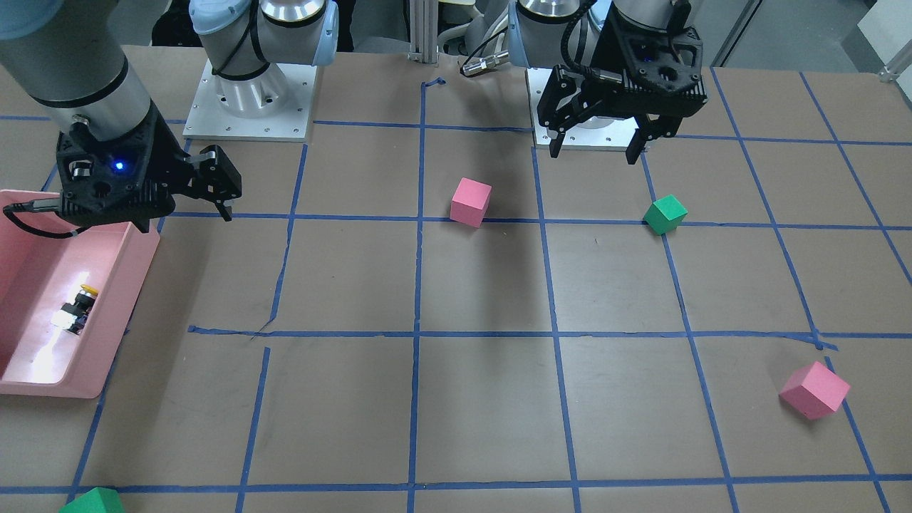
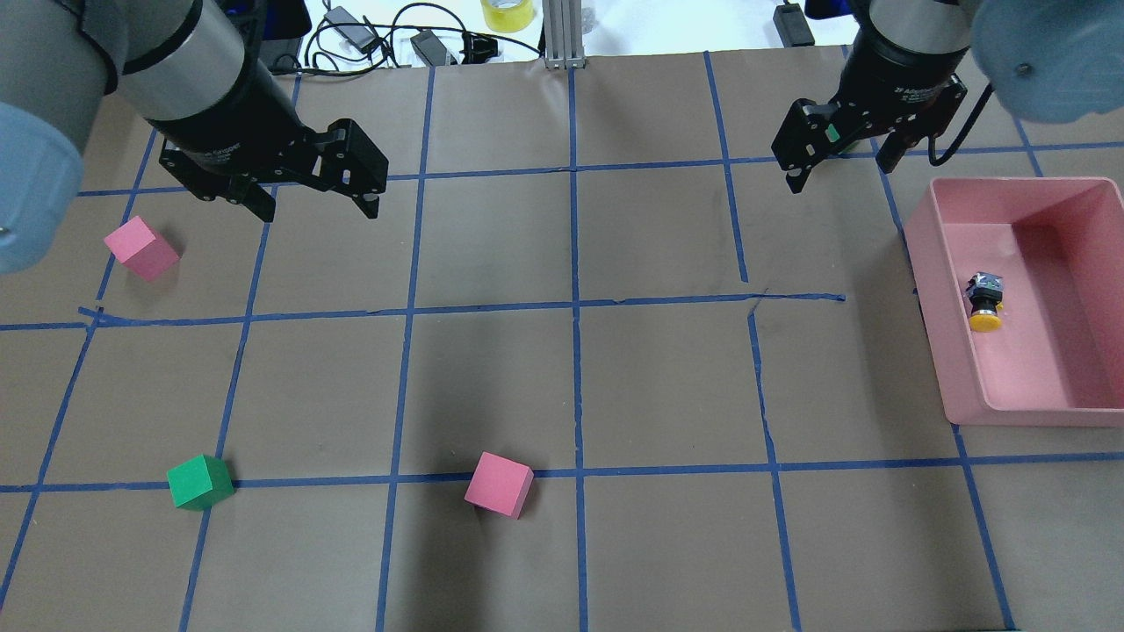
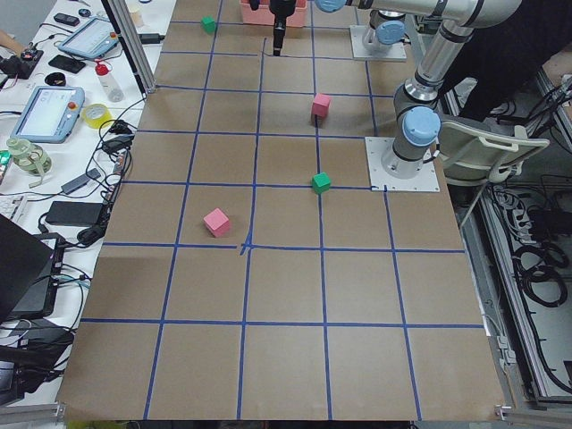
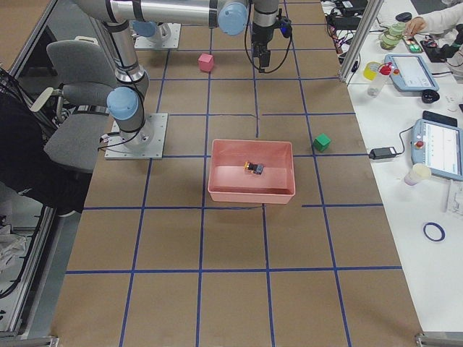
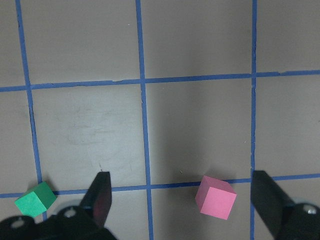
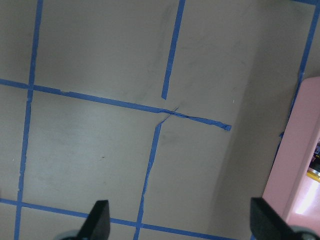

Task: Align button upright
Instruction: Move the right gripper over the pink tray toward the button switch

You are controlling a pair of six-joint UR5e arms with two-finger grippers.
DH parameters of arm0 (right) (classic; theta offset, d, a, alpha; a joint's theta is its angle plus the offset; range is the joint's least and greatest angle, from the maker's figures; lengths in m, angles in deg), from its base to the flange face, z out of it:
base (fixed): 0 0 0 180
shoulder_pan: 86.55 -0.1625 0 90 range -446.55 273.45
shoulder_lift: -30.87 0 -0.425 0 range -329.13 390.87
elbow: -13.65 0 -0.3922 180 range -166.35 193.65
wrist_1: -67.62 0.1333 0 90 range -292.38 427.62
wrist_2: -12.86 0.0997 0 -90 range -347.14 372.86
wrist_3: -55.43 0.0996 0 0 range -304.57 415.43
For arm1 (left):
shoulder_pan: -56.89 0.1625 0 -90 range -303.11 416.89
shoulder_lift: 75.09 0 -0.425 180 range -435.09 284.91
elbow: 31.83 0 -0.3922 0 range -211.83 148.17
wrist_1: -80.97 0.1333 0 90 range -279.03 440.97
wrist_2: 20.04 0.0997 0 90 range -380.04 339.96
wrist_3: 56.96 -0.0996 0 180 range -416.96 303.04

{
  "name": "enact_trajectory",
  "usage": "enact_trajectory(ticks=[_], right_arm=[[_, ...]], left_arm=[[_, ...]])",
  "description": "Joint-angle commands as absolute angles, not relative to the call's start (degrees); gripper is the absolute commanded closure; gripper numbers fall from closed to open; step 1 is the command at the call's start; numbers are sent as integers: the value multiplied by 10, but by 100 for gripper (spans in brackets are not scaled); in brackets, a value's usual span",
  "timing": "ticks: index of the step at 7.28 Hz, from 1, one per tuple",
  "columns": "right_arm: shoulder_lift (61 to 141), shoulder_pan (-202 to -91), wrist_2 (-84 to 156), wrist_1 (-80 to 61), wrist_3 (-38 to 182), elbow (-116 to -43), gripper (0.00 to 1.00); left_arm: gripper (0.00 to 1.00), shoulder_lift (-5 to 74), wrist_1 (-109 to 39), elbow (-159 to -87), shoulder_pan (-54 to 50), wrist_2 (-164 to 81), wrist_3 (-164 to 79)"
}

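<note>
A robotics laboratory is indicated. A tabletop (image 2: 667, 544) is papered in brown and gridded with blue tape (image 2: 577, 377) (two arm bases (image 1: 249, 100) are bolted onto it). Beyond the table's far edge, power cables (image 2: 378, 35) are strewn along a white side bench (image 4: 441, 303), where teach pendants (image 4: 440, 148) and a tape roll (image 2: 507, 13) are laid.

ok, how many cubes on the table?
4. Pink cube mid-table; second pink cube far out on the robot's left; green cube on its left, closer in; second green cube past the bin, cut by the front view's edge. None seem hidden.
</note>
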State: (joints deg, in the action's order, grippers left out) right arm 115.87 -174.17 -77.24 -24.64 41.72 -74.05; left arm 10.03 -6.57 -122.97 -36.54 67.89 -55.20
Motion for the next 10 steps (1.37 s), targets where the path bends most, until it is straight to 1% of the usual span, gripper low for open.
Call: enact_trajectory(ticks=[1, 10], right_arm=[[1159, -1742, -772, -247, 417, -744, 0], [1153, -1738, -772, -255, 417, -749, 0]], left_arm=[[0, 101, -66, -1230, -365, 679, -552], [0, 106, -66, -1229, -365, 679, -585]])
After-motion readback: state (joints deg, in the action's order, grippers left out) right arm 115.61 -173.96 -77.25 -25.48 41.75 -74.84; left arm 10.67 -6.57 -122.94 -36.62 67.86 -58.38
